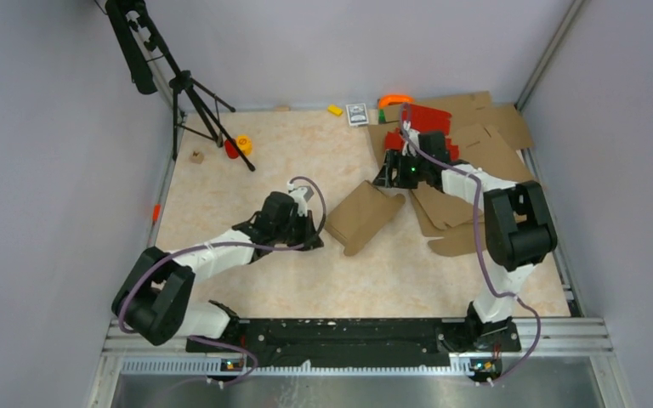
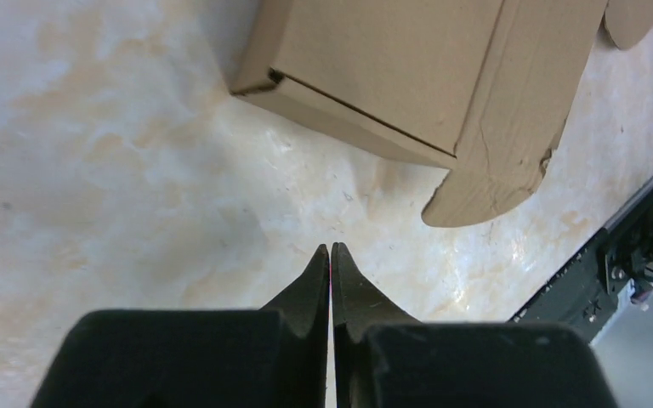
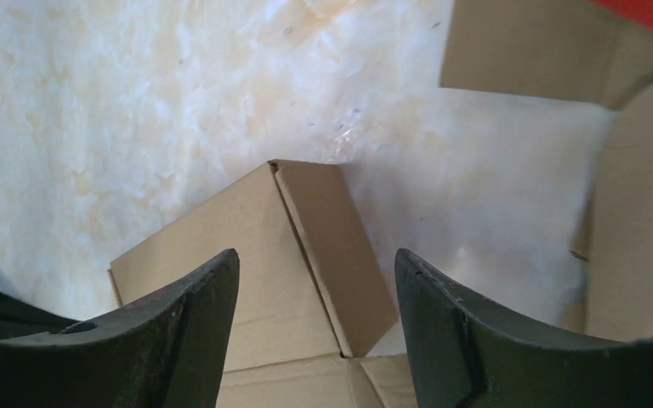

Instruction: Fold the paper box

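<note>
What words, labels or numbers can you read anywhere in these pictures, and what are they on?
No text can be read in any view.
Small printed card at the table's far edge: a dark design, too small to read.
Paper box: plain brown, no print on the faces that show.

matt brown cardboard paper box (image 1: pixel 363 214), glossy marbled table (image 1: pixel 247 280)

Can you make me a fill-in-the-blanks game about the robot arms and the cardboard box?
1. The left gripper is ____ and holds nothing.
2. The right gripper has its jaws ____, with the paper box showing between them.
3. The paper box is plain ____ in colour.
4. The black tripod stands at the far ____ corner of the table.

Missing words: shut; open; brown; left.
</note>
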Robot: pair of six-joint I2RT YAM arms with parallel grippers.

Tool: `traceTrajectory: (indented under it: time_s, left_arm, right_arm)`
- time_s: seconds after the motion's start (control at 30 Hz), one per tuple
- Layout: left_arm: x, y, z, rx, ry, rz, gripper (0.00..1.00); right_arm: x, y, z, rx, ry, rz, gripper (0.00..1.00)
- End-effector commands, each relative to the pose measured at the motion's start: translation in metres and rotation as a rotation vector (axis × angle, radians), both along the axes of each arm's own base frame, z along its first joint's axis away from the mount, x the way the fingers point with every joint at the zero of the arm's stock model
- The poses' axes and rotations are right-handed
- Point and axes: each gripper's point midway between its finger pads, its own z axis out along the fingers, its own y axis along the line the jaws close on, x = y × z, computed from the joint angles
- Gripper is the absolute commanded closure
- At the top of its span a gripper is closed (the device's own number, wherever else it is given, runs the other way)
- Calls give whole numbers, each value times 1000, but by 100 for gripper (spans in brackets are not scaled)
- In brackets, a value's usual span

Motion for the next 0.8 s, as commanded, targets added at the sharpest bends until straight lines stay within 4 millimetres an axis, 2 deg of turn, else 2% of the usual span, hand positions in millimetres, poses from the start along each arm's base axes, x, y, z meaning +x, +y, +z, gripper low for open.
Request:
traceTrajectory:
  time_s: [0.0, 0.2, 0.27, 0.33, 0.4, 0.5, 0.57, 0.6, 0.7, 0.77]
  left_arm:
    - [6, -18, 7, -76, -12, 18, 100]
    - [28, -19, 4, -114, 1, 13, 100]
    - [36, -12, 3, -124, 9, 28, 100]
    - [45, -1, 4, -134, 5, 51, 100]
    - [53, 9, 5, -130, -5, 69, 100]
    - [65, 16, 3, -95, -2, 61, 98]
    - [70, 14, 1, -86, 8, 49, 96]
    - [73, 14, 2, -88, 5, 50, 96]
    - [80, 20, 6, -75, -16, 77, 92]
    - [82, 31, 9, -48, -37, 121, 89]
  right_arm:
    - [0, 27, 11, 145, -8, 104, 36]
    - [-30, 23, -13, 178, 111, 53, 54]
    - [-44, 20, -8, 208, 122, 27, 60]
    - [-63, 20, 3, 252, 121, 11, 61]
    - [-88, 21, 11, 273, 114, 4, 61]
    - [-135, 40, 26, 296, 123, 95, 61]
    - [-156, 47, 28, 279, 149, 132, 57]
    - [-162, 46, 29, 271, 150, 129, 50]
    - [-158, 25, 25, 150, 102, 59, 24]
    - [-146, 11, 30, 55, 35, 30, 15]
